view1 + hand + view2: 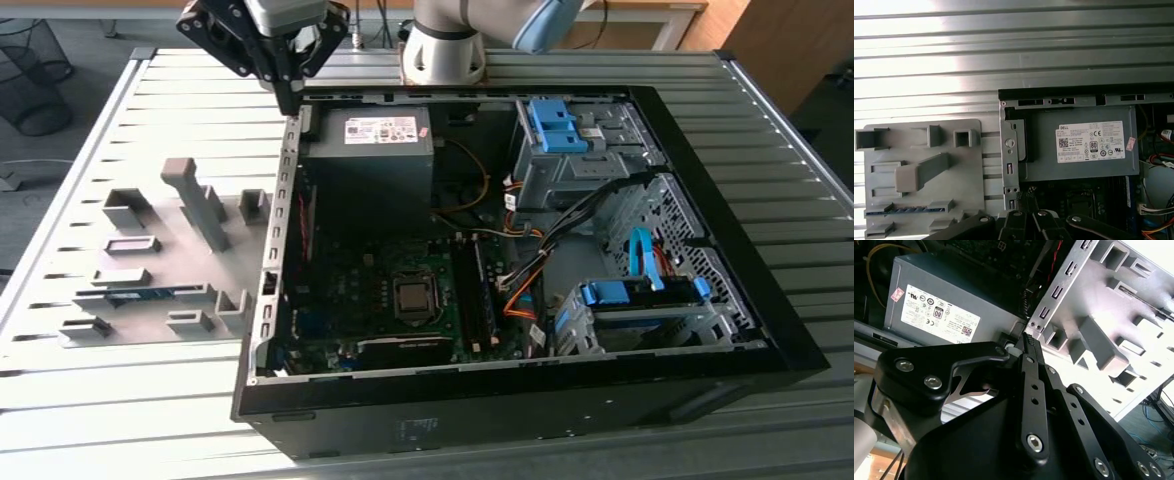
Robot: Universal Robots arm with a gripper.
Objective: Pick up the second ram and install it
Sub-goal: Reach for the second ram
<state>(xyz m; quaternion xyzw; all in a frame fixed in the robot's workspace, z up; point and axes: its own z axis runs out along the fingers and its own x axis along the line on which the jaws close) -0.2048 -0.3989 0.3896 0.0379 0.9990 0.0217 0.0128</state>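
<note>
The second ram (140, 295) is a thin blue-green stick. It lies flat between grey holder blocks on the fixture plate (80, 215), on the exterior view's left of the computer case. In the first wrist view the ram (904, 210) is a blue strip low on that plate. My gripper (290, 98) hangs above the case's back corner by the power supply (367, 150), well away from the ram. In the second wrist view its black fingers (1029, 357) meet at the tips with nothing between them.
The open black computer case (747, 300) holds the motherboard with its long black slots (474, 290), cables and blue drive cages (561, 125). An upright grey post (200, 205) and several blocks stand on the fixture plate. The table is ribbed metal (120, 400).
</note>
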